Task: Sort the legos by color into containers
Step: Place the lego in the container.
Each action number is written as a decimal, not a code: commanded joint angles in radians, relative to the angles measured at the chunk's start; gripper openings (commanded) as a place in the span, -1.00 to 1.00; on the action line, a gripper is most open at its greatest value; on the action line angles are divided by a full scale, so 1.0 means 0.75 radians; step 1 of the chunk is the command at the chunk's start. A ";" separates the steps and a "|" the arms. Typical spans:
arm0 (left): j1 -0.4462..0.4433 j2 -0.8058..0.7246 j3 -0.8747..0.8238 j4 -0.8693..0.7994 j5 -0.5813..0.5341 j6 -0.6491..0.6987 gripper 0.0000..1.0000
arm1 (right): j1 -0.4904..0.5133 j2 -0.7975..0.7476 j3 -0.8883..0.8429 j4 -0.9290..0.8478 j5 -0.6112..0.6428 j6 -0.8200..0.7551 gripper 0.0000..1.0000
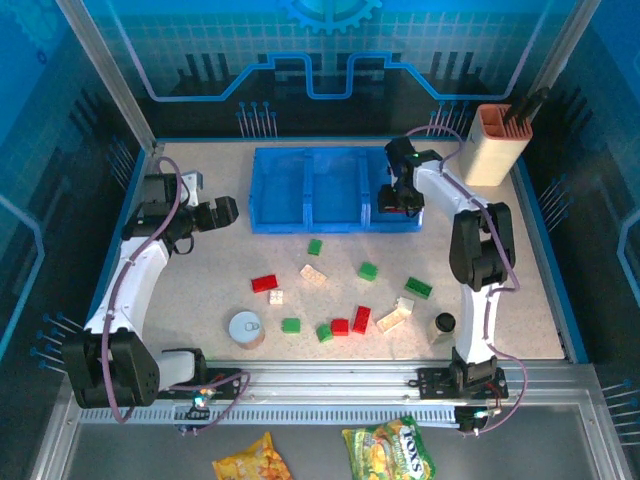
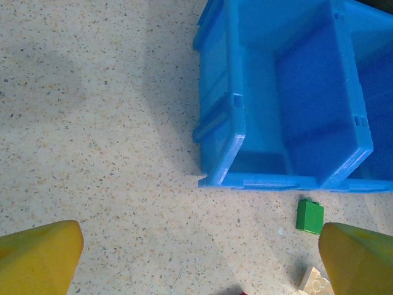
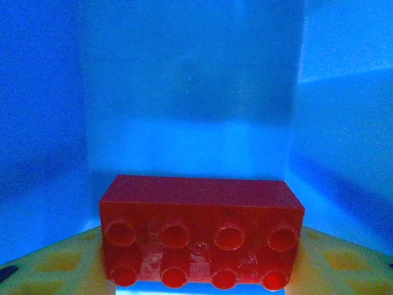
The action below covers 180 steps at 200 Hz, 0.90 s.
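The right gripper (image 3: 201,273) is clenched on a red brick (image 3: 201,230). It holds the brick over the end room of the blue bin (image 1: 280,190), the room farthest from the left gripper (image 1: 230,211). From above, the right gripper hangs close to the bin's near wall. If it lets go there, the brick might hit the rim and tumble onto the counter (image 1: 200,280). The brick could also stick to one finger and drop crooked. The left gripper is wide open with nothing in it, beside the bin's other end.

There is one bin with three rooms. Loose on the counter lie five green bricks (image 1: 368,270), three loose red bricks (image 1: 264,283) and about four cream bricks (image 1: 313,272).
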 commanded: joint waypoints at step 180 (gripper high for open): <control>0.017 -0.033 -0.018 -0.009 -0.003 0.018 0.98 | -0.024 0.212 0.172 -0.029 -0.051 -0.016 0.33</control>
